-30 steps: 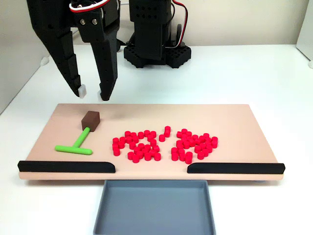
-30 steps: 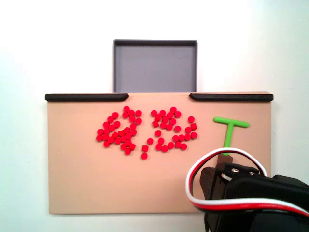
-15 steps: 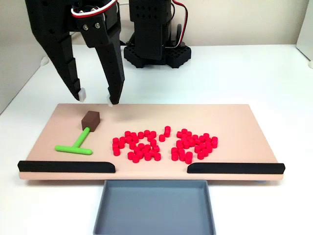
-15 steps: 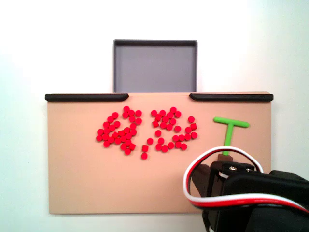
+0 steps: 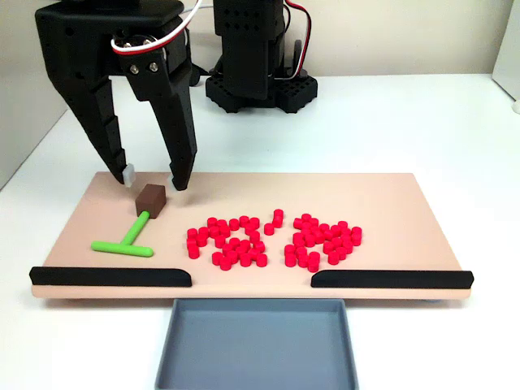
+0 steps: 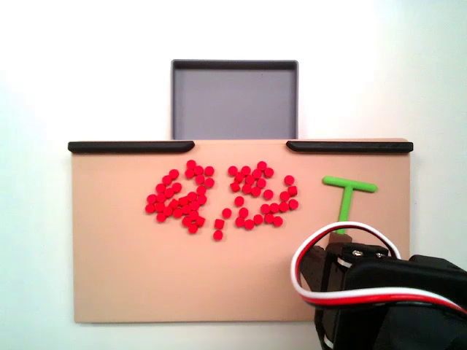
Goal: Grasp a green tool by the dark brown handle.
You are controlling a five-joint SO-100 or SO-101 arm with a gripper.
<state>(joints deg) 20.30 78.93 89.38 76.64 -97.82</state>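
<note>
While your arm points down, your gripper hangs partly open, fingers straddling the brown handle of the tool.

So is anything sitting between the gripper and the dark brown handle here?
Nothing visible. The open gripper hangs low, its fingers straddling the dark brown handle; the red cylinders lie off to the right.
</note>
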